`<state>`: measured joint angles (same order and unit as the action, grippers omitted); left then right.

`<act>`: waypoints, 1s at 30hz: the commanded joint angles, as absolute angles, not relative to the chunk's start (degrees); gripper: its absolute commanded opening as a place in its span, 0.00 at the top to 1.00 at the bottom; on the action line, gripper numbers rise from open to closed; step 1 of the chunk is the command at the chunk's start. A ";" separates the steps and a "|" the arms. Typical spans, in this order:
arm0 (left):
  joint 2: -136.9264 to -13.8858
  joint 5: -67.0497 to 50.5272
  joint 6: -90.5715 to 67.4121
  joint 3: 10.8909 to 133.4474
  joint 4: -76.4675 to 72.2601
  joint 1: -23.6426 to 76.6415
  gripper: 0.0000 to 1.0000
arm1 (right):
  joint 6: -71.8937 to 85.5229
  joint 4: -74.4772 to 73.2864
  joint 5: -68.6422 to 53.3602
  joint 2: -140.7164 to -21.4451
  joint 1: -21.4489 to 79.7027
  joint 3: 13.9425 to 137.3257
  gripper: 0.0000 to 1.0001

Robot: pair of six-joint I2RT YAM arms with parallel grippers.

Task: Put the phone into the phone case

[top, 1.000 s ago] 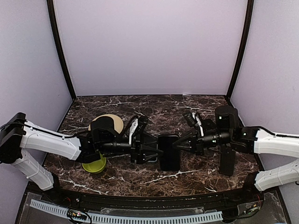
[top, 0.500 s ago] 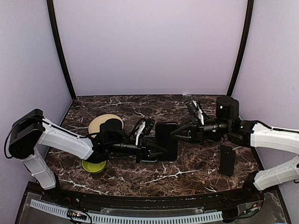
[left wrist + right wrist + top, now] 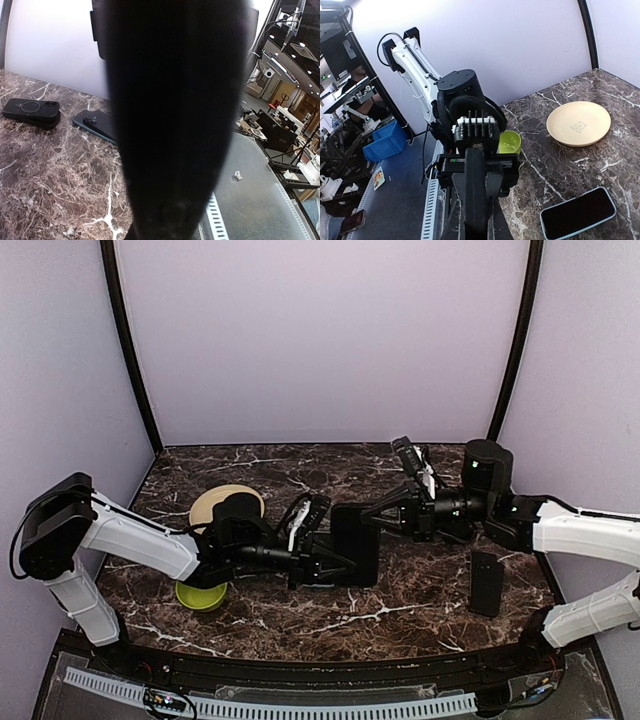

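Observation:
A flat black slab [image 3: 355, 530] hangs above the middle of the table, held from both ends. I cannot tell whether it is the phone or the case. My left gripper [image 3: 322, 562] is shut on its near-left edge, and the slab [image 3: 170, 125] blocks most of the left wrist view. My right gripper [image 3: 378, 520] is shut on its far-right edge, where the slab [image 3: 475, 170] shows edge-on between the fingers. A black case with a ring on its back [image 3: 31, 111] and a dark phone [image 3: 95, 124] lie on the table. A phone with a light-blue rim [image 3: 577, 212] lies screen up.
A beige plate [image 3: 227, 505] sits at the left behind a green bowl [image 3: 202, 595]. A dark flat device [image 3: 487, 582] lies near the right arm. Purple walls close the back and both sides. The table's near edge carries a slotted rail [image 3: 270, 705].
The slab was already off the table and has moved up a little. My left gripper has shut on it and my right arm has risen with it.

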<state>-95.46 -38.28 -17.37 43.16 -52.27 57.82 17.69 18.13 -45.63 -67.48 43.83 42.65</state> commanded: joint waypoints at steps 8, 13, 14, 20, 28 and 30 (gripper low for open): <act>-92.42 -18.80 -17.42 44.21 -39.59 57.43 0.25 | 18.33 9.82 -46.09 -74.04 35.11 46.92 1.00; -92.45 -8.61 -15.42 47.18 -22.76 56.56 0.19 | 25.65 8.96 -43.74 -85.82 30.19 49.98 1.00; -92.54 -7.60 -15.54 47.54 -19.95 56.54 0.19 | 27.24 8.81 -43.81 -88.47 29.55 50.61 1.00; -93.82 -2.59 -15.54 49.86 -12.13 56.37 0.19 | 34.68 10.12 -43.95 -100.10 28.27 52.60 1.00; -93.66 -2.12 -14.15 50.16 -10.72 56.27 0.19 | 28.91 -3.73 -27.36 -102.43 26.81 56.91 0.58; -93.78 -2.13 -13.69 50.37 -10.31 56.26 0.19 | 25.47 -9.37 -22.33 -101.95 26.89 59.19 0.54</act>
